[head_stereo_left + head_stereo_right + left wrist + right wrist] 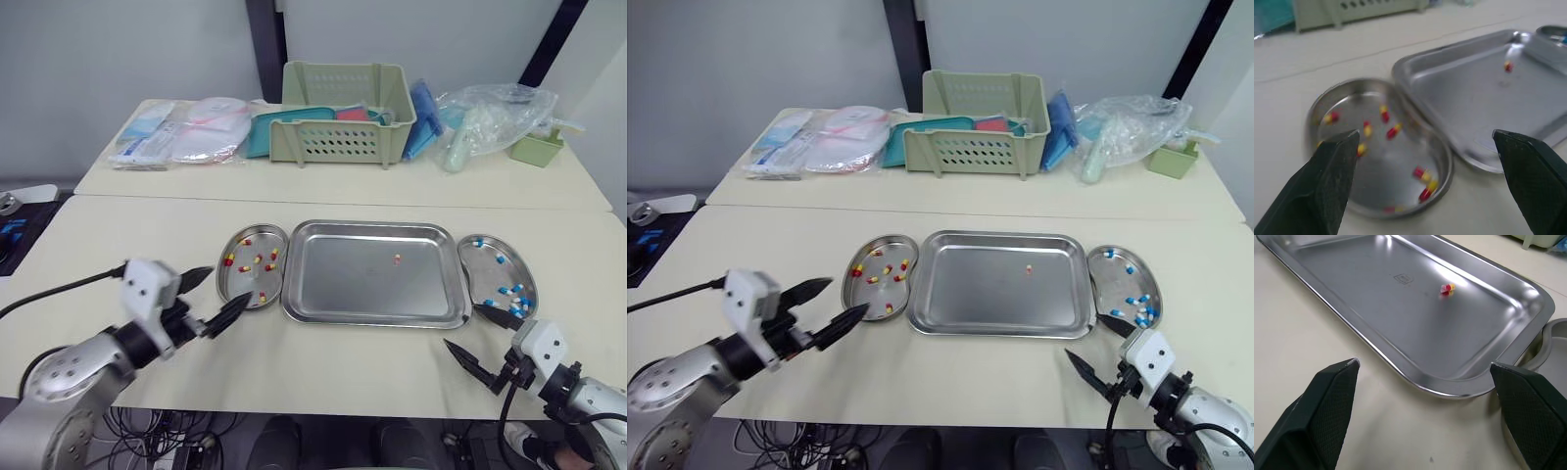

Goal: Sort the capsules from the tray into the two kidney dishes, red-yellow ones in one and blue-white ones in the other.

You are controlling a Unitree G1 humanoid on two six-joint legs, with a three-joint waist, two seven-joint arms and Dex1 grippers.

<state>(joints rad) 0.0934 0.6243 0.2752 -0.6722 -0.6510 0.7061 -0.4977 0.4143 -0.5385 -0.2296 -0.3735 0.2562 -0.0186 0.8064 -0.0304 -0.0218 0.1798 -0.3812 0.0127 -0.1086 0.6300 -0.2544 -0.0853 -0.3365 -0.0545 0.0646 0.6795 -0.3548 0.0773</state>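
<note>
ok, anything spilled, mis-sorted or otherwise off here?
Nothing stands out. The left kidney dish holds red-yellow capsules, the right kidney dish blue-white capsules, none visibly mixed, none on the table. One last capsule, red-yellow, lies in the tray, unsorted. The left gripper and right gripper are open and empty.

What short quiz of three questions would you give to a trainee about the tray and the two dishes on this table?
1. True or false: the tray is full of capsules.
2. Which dish holds the red-yellow capsules? A. the left dish; B. the right dish; C. both dishes.
3. How many capsules lie in the tray, and of which colours?

Key: 1 false; 2 A; 3 one capsule, red and yellow.
</note>
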